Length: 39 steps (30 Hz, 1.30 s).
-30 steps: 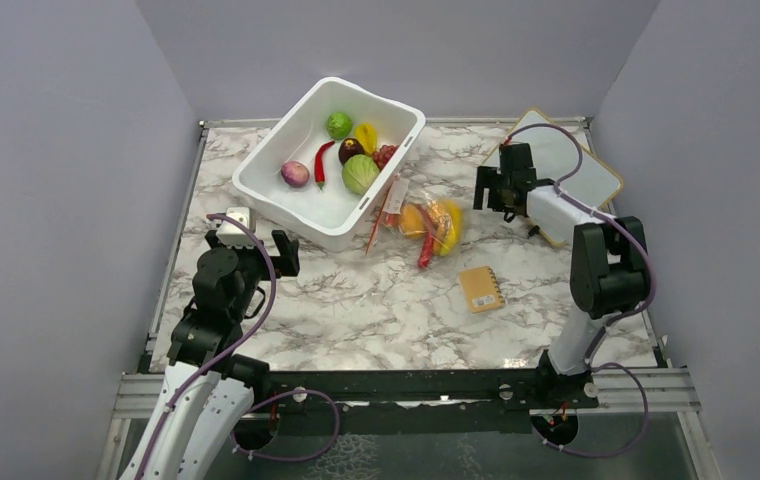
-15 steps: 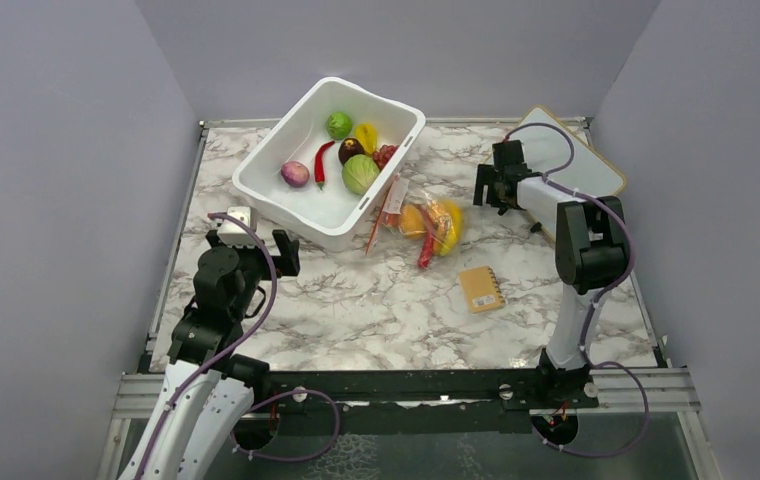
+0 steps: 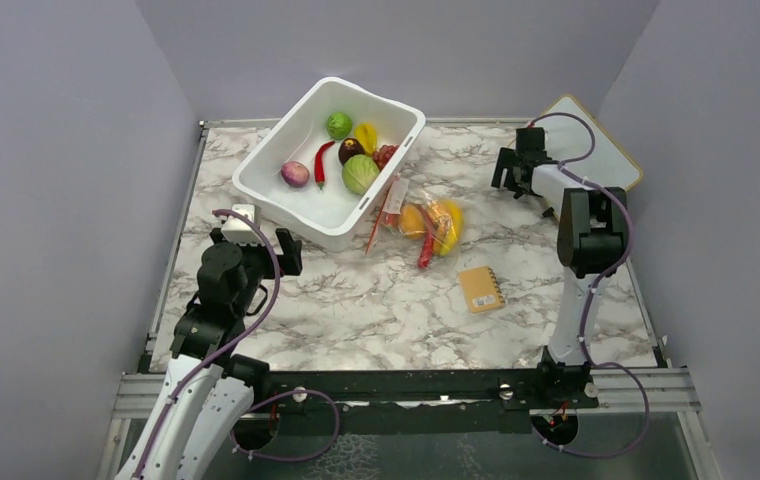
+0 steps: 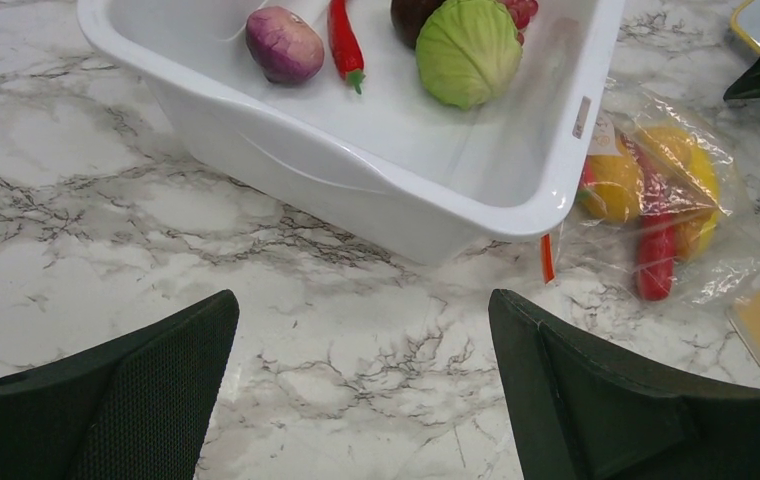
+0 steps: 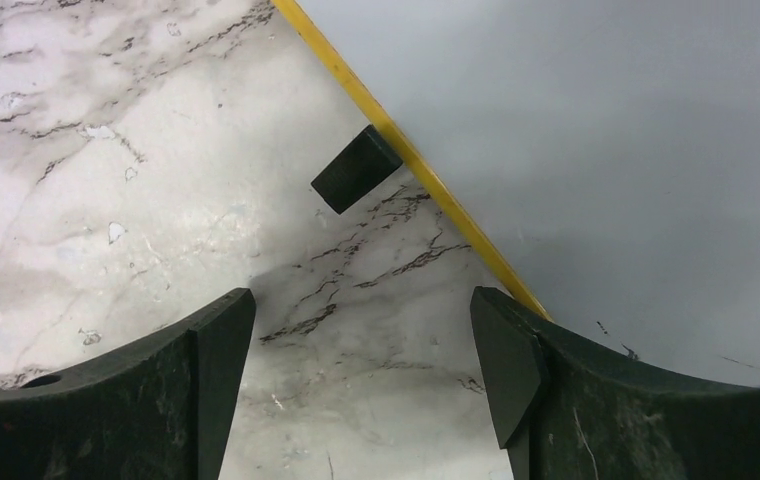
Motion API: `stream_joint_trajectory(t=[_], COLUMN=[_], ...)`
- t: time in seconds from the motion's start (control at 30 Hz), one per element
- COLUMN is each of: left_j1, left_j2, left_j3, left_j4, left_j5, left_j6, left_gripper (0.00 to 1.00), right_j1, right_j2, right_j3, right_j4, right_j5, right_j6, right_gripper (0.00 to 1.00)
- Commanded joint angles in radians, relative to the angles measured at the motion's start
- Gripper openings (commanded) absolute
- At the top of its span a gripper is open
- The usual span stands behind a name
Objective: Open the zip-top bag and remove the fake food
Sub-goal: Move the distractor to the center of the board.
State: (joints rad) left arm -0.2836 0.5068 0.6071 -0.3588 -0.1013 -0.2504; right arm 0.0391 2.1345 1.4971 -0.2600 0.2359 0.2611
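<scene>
While the left gripper (image 4: 363, 310) and right gripper (image 5: 361, 312) both hang wide open and empty, well apart from the bag (image 3: 422, 222), a shallow pinch could just drag it, still shut.

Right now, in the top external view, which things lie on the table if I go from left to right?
white tub → zip-top bag → small yellow notebook → white board with a yellow rim
</scene>
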Motion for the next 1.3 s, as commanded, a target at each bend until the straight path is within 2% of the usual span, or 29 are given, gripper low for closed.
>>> stream_joint_trajectory(t=[0.0, 0.17, 0.3, 0.47, 0.57, 0.67, 0.77, 0.87, 1.03, 1.17, 1.27], left_j1=[-0.003, -0.003, -0.003, -0.005, -0.008, -0.01, -0.015, -0.03, -0.048, -0.049, -0.048], left_j2=[-0.003, 0.017, 0.095, 0.32, 0.495, 0.678, 0.83, 0.942, 1.025, 1.009, 0.964], left_j3=[-0.007, -0.009, 0.003, 0.141, 0.291, 0.456, 0.545, 0.585, 0.583, 0.55, 0.512], left_j4=[0.033, 0.065, 0.164, 0.228, 0.207, 0.13, 0.102, 0.078, 0.07, 0.061, 0.09], left_j5=[0.029, 0.086, 0.221, 0.348, 0.433, 0.482, 0.585, 0.601, 0.545, 0.512, 0.48], left_j6=[0.011, 0.023, 0.005, -0.026, 0.059, 0.121, 0.134, 0.132, 0.119, 0.127, 0.138], left_gripper=[0.99, 0.99, 0.99, 0.99, 0.99, 0.99, 0.99, 0.99, 0.99, 0.99, 0.99], right_j1=[-0.018, -0.018, -0.018, -0.018, -0.018, -0.016, -0.015, -0.013, -0.01, 0.001, 0.029], right_j2=[-0.002, -0.134, -0.275, -0.447, -0.536, -0.626, -0.708, -0.749, -0.797, -0.848, -0.915], right_j3=[0.016, -0.037, -0.141, -0.3, -0.408, -0.514, -0.599, -0.63, -0.7, -0.797, -0.897], right_j4=[-0.019, -0.034, -0.014, 0.066, 0.116, 0.151, 0.178, 0.1, 0.013, -0.015, -0.028], right_j5=[-0.14, -0.289, -0.39, -0.617, -0.768, -0.83, -0.916, -0.921, -0.889, -0.969, -0.97], right_j6=[-0.008, 0.01, 0.027, 0.062, 0.118, 0.192, 0.224, 0.182, 0.142, 0.163, 0.173], right_gripper=[0.8, 0.83, 0.86, 0.88, 0.88, 0.88, 0.88, 0.88, 0.88, 0.85, 0.84])
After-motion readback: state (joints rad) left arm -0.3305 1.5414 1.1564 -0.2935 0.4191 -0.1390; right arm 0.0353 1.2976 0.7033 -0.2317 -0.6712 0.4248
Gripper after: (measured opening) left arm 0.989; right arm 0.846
